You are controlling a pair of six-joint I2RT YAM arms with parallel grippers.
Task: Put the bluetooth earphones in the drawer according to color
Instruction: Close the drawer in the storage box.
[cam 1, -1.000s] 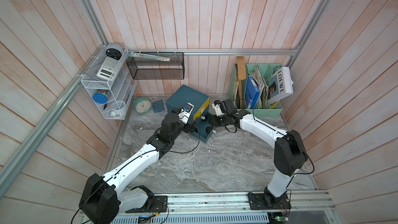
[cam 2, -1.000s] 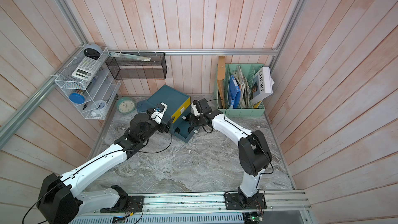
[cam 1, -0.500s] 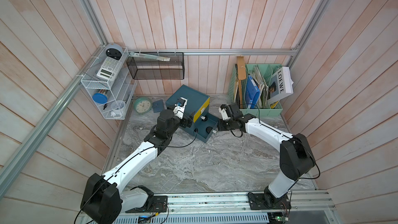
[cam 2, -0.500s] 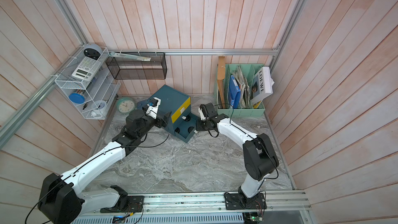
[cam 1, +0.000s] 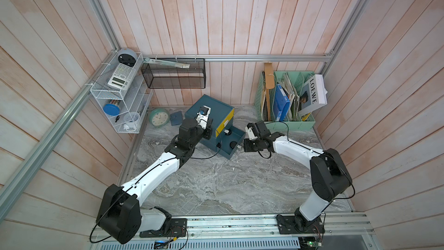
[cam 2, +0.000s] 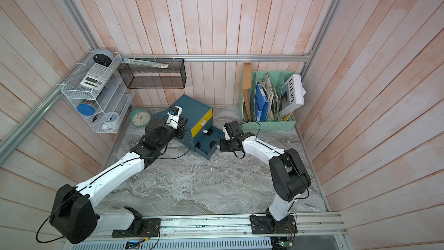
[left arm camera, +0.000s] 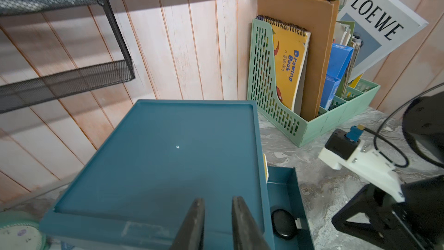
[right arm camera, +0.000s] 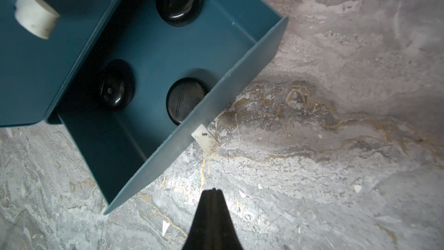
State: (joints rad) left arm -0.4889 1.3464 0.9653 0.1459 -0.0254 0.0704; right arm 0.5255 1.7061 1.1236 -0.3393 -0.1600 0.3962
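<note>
Three black earphone cases (right arm camera: 116, 85) lie in the pulled-out bottom drawer (right arm camera: 156, 51). The right pincer (right arm camera: 212, 192), shut and empty, hovers just outside its front, the white handle (cam 1: 239, 147) at its 9 o'clock in a top view. The left pincer (left arm camera: 218, 202), narrow and empty, hangs over the cabinet top (left arm camera: 168, 152), farther off.

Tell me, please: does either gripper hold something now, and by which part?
Nothing is held. The right gripper is shut and empty above the table, beside the open drawer; the left gripper shows an empty gap above the cabinet.
</note>
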